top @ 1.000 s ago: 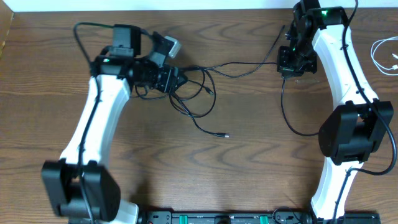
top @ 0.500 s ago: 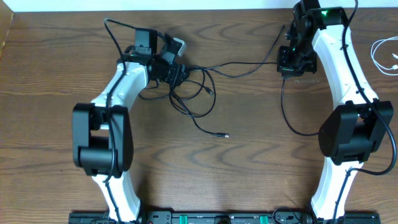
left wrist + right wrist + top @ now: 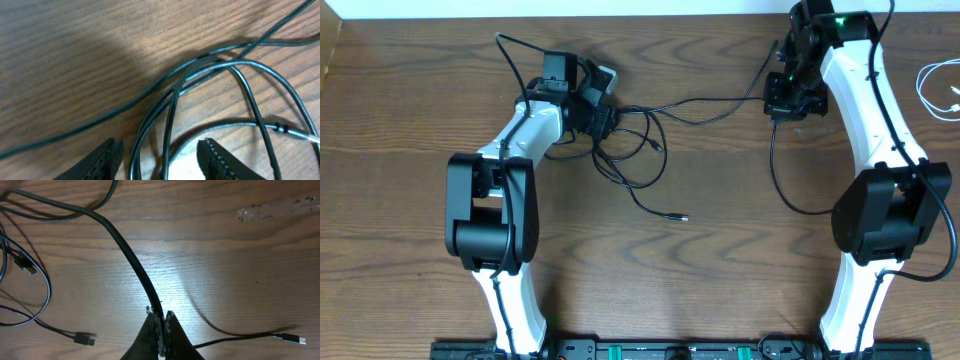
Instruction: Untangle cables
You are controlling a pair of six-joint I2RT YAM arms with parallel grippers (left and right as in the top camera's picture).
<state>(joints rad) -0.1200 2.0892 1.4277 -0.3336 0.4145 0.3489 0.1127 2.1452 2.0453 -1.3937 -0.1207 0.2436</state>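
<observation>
**A:** What's different from a second ago?

**B:** Mostly the left arm (image 3: pixel 520 140). It has folded up — its elbow swung in from the near-left corner of the counter (image 3: pixel 740 260) towards the middle, and the wrist slid a little further away and to the right. The right arm (image 3: pixel 865 90) hasn't budged, and the black cables (image 3: pixel 220 60) lie much as they did.

**A:** So no real progress on the knot?

**B:** Not that I can see. I'd read it as repositioning: the left arm is lining up on the tangle, not pulling yet.

**A:** Poses now?

**B:** The left arm is bent sharply, its wrist low over the far-left part of the tangle. The right arm reaches to the far right of the counter, wrist pointing down.

**A:** And the fingers?

**B:** The left fingers (image 3: pixel 107 160) are spread, with a couple of strands running up between them, not gripped. The right fingers (image 3: pixel 152 330) are pressed together on the slack black strand (image 3: pixel 129 260), which runs left to the tangle.

**A:** Anything loose?

**B:** A white cable (image 3: pixel 921 82) lies at the right edge, well apart, and a free plug end (image 3: pixel 682 217) trails nearer, right of the tangle.
</observation>
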